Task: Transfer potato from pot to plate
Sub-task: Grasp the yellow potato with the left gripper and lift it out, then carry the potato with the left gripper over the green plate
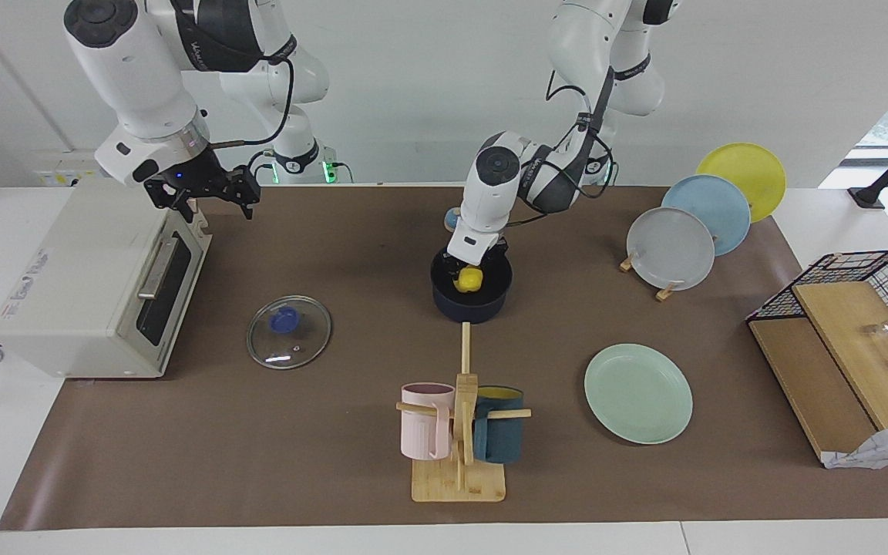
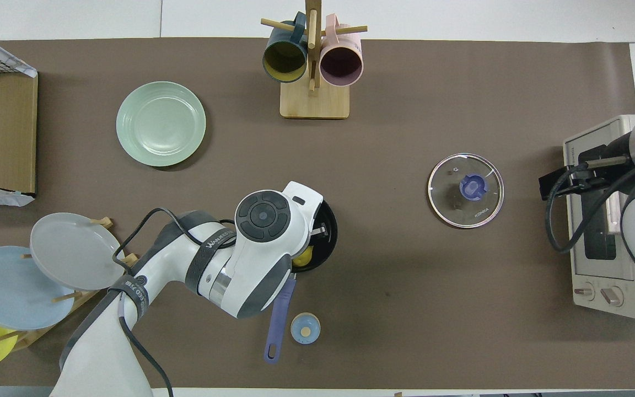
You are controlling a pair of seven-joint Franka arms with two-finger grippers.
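"KONKA" printed on glass pot lid [image 2: 465, 190], near rim. Lettering on band of left arm [image 2: 213, 242], too small to read surely. Red warning triangle sticker on toaster oven [image 2: 609, 220], beside knobs; wording illegible.

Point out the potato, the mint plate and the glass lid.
potato [image 1: 468, 279], facing view, its yellow top inside the pot.
mint plate [image 1: 638, 394], facing view, bare centre of the dish.
glass lid [image 2: 465, 190], overhead view, near its blue knob.
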